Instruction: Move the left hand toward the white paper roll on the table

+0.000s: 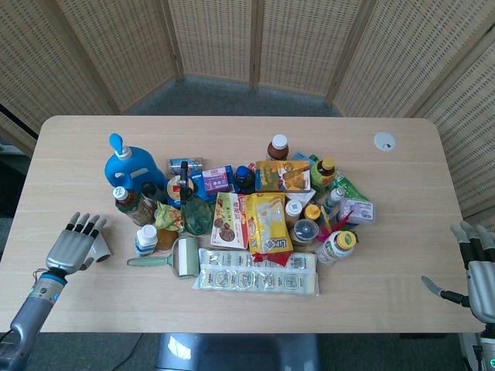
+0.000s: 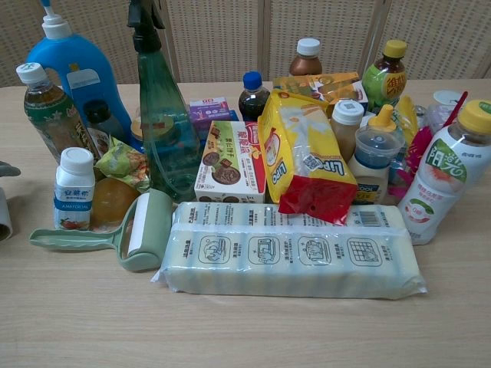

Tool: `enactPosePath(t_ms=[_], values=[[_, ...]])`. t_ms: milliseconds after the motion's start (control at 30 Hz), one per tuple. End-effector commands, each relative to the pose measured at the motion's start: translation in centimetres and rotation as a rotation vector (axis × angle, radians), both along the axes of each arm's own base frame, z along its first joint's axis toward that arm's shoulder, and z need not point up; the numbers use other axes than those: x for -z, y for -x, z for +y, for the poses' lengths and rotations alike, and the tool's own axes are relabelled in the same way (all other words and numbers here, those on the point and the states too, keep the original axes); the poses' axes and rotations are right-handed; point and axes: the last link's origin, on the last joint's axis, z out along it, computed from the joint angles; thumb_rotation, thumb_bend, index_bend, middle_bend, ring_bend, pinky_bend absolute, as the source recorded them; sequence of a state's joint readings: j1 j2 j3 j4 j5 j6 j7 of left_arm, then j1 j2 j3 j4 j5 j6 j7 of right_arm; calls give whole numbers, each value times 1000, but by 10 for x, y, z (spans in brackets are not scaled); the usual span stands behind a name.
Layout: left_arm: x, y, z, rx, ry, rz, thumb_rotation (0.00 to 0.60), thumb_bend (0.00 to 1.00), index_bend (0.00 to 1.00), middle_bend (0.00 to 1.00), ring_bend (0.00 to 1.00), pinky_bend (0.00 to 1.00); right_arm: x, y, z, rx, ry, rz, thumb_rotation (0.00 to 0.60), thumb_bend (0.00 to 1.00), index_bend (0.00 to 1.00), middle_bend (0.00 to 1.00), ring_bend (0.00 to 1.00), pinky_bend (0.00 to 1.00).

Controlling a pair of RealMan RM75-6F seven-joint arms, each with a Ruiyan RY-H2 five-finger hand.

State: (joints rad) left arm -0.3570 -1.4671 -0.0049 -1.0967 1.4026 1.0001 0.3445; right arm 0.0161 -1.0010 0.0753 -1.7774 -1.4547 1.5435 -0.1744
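The white paper roll (image 1: 100, 246) lies on its side near the table's left front, left of the pile; my left hand covers part of it. In the chest view only the roll's end (image 2: 4, 215) shows at the left edge. My left hand (image 1: 73, 243) hovers over the roll's left side, palm down, fingers spread and pointing away from me, holding nothing. Whether it touches the roll I cannot tell. One fingertip (image 2: 8, 169) pokes into the chest view above the roll. My right hand (image 1: 479, 267) stays off the table's right front corner, fingers apart and empty.
Just right of the roll stand a small white bottle (image 1: 145, 238) and a green lint roller (image 1: 176, 259). A blue detergent jug (image 1: 131, 166), a tea bottle (image 1: 124, 202) and a crowded pile of snacks and bottles fill the table's middle. A long pack of wipes or paper towels lies in front.
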Motion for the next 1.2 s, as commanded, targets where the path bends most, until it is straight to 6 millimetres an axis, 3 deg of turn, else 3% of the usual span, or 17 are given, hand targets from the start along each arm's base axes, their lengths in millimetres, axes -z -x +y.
enactPosePath(t_ms=[33, 300, 467, 767, 867, 933, 1033, 1200], values=[[8, -3, 5, 2, 17, 4, 551, 319, 0, 0, 0, 0, 0, 1, 1, 2, 2, -1, 392, 147, 0, 39, 0, 0], [20, -8, 11, 11, 11, -29, 553, 319, 3, 0, 1, 0, -2, 2, 4, 11, 6, -4, 392, 147, 0, 38, 0, 0], [20, -5, 12, 8, -10, -35, 557, 321, 116, 20, 88, 0, -3, 2, 6, 15, 11, -6, 388, 147, 0, 39, 0, 0], [20, 7, 7, -51, -32, -36, 600, 319, 283, 147, 230, 0, -3, 2, 6, 27, 11, -13, 392, 146, 0, 39, 0, 0], [25, 8, 7, -69, -35, -36, 600, 319, 361, 273, 367, 18, -3, 2, 6, 26, 10, -17, 390, 147, 0, 38, 0, 0], [27, 7, 9, -65, -48, -37, 600, 320, 433, 384, 478, 94, -3, 2, 6, 27, 10, -19, 389, 147, 0, 38, 0, 0], [28, 4, 13, -60, -88, -56, 600, 322, 587, 592, 661, 298, -4, 2, 6, 31, 15, -19, 390, 147, 0, 39, 0, 0], [21, -1, 21, -50, -149, -100, 600, 300, 654, 664, 721, 376, -5, 3, 7, 34, 20, -25, 389, 148, 0, 39, 0, 0]])
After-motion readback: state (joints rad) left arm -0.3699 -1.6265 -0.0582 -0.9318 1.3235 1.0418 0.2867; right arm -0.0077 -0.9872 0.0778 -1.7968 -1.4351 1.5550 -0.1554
